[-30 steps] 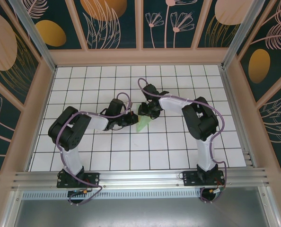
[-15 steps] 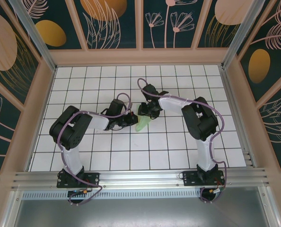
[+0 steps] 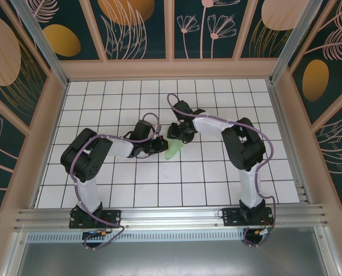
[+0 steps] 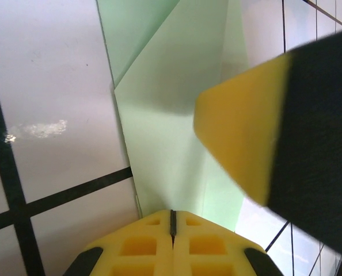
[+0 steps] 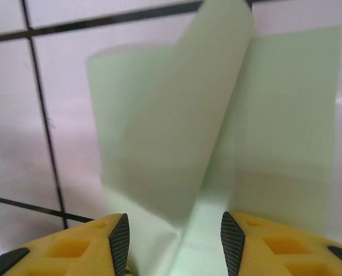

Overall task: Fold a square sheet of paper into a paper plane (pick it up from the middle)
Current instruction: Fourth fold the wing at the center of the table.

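The pale green sheet of paper (image 3: 173, 152) lies folded into a narrow shape on the white grid table (image 3: 217, 172), between my two grippers. In the left wrist view its layered folds (image 4: 171, 115) run away from my left gripper (image 4: 172, 217), which is shut with its tips pressing at the paper's near edge. My left gripper (image 3: 159, 145) comes in from the left. My right gripper (image 3: 178, 138) comes from above the paper and is open (image 5: 175, 230), straddling it. Between the jaws a flap (image 5: 177, 132) stands curled up off the flat part (image 5: 286, 115). One right finger (image 4: 246, 138) shows in the left wrist view.
Wooden walls (image 3: 50, 144) fence the table on the left, the back and the right. An aluminium rail (image 3: 171, 215) with both arm bases runs along the near edge. Open tiles surround the paper on all sides.
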Tool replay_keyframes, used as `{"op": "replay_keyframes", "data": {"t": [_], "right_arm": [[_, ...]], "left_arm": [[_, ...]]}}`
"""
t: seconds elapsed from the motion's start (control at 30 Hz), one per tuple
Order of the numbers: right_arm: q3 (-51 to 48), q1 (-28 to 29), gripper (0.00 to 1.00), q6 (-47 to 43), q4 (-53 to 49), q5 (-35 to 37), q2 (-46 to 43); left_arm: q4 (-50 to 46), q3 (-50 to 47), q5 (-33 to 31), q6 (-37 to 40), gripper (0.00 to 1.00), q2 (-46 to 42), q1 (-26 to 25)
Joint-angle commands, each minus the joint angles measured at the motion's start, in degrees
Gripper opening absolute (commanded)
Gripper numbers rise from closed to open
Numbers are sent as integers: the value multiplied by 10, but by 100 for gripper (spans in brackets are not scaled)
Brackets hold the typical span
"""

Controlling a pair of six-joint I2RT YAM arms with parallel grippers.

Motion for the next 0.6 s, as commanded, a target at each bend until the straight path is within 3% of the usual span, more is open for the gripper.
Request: {"op": "replay_keyframes", "data": {"t": [0.0, 0.13, 0.3, 0.4, 0.57], "right_arm": [[-34, -19, 49, -6, 61, -37, -79], [-98, -30, 42, -12, 122, -99, -104], [-135, -31, 17, -19, 165, -157, -82], [-142, -31, 11, -24, 178, -169, -66], [-151, -35, 8, -31, 197, -187, -44]], "left_arm": [[-74, -8, -68, 13, 6, 26, 3], [-79, -8, -76, 14, 5, 26, 3], [-84, -9, -82, 14, 5, 25, 4], [-87, -8, -85, 13, 4, 25, 3], [-90, -8, -86, 13, 4, 23, 3]]}}
